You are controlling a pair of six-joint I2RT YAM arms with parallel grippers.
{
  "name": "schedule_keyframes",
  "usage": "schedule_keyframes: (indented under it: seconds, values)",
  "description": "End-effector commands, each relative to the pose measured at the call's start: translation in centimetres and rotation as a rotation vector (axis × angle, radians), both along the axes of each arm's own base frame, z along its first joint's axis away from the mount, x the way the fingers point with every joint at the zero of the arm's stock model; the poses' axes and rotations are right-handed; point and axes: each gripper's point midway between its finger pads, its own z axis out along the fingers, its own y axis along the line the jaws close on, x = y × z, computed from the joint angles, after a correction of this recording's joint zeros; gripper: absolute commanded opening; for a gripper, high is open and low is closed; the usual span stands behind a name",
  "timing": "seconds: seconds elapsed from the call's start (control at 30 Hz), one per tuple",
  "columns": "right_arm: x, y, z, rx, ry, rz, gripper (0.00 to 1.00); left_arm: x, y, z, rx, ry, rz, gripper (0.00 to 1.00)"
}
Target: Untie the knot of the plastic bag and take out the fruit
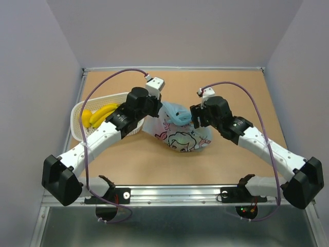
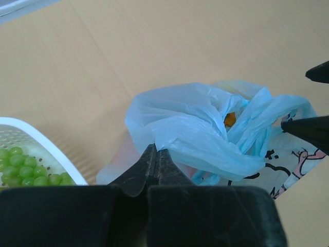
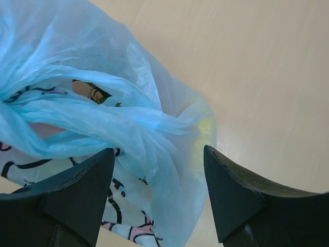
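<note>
Left jaws: pressed together, tips against the bag (image 1: 180, 138) at 10 o'clock.
Right jaws: apart, straddling it at 2 o'clock.
Knot (image 2: 241, 128): bunched.

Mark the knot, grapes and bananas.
knot (image 2: 240, 135), left wrist view, twisted centre of the bunch.
grapes (image 2: 20, 167), left wrist view, middle of the cluster.
bananas (image 1: 103, 114), top view, middle of the bunch.

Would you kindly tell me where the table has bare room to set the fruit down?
Bare table lies between the plastic bag and the near rail, and along the table's far edge beyond the bag. It is crowded where the white basket, left gripper and bag meet.
</note>
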Motion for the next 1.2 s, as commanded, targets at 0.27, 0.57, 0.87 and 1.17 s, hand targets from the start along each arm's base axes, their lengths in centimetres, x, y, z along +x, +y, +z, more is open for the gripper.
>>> schedule_keyframes:
  seconds: [0.27,0.57,0.87,1.17]
  values:
    - [3.4,-8.8,5.8,-0.104,-0.256,-0.533,0.01,1.9,6.1,2.2,-0.036,-0.075,0.357,0.00]
    - [-0.9,-13.6,11.8,0.267,-0.417,-0.768,0.01,3.8,6.4,1.5,-0.333,0.073,0.464,0.00]
    - [-2.2,-4.9,3.9,0.314,-0.160,-0.274,0.01,1.1,0.7,-0.7,-0.457,0.210,0.255,0.77]
    - [-3.9,-4.3,3.3,0.352,-0.158,-0.186,0.01,-3.8,-4.1,0.1,-0.379,0.215,0.363,0.99]
